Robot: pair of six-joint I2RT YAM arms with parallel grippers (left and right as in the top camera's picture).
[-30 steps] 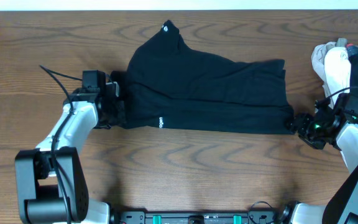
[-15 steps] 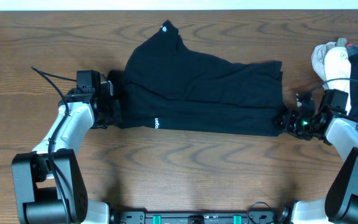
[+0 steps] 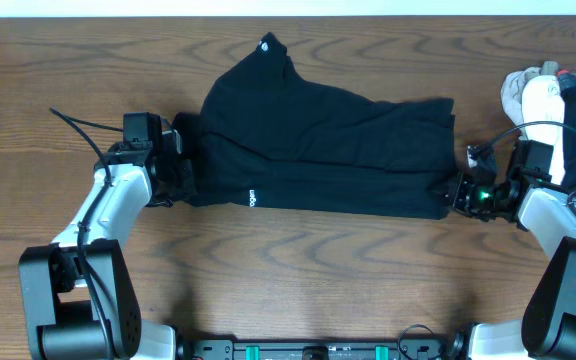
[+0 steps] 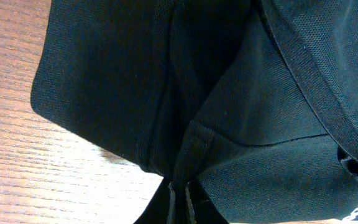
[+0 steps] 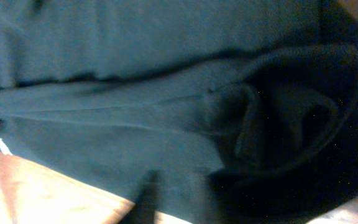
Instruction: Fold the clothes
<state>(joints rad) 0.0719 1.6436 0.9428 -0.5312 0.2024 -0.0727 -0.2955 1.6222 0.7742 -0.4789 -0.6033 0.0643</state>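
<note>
I am looking down on the black shirt (image 3: 328,150), which is lying across the middle of the table (image 3: 298,270), doubled lengthwise, with its white neck label (image 3: 266,43) pointing to the far edge and the tiny hem logo (image 3: 251,197) showing near the left end. The left gripper (image 3: 180,170) is sitting at the shirt's left end. In the left wrist view the cloth is bunching into a pinch between the jaws, so I am reading them as clamped on the fabric. I judge it is anchoring that end so the fold line stays taut. The right gripper (image 3: 458,192) is pressing against the opposite end. Its wrist view is filling with dark folds and I cannot tell whether its jaws are parted or closed. The heap of other garments (image 3: 543,95) is waiting at the right edge, apart from the shirt, seemingly to keep the working space free.
</note>
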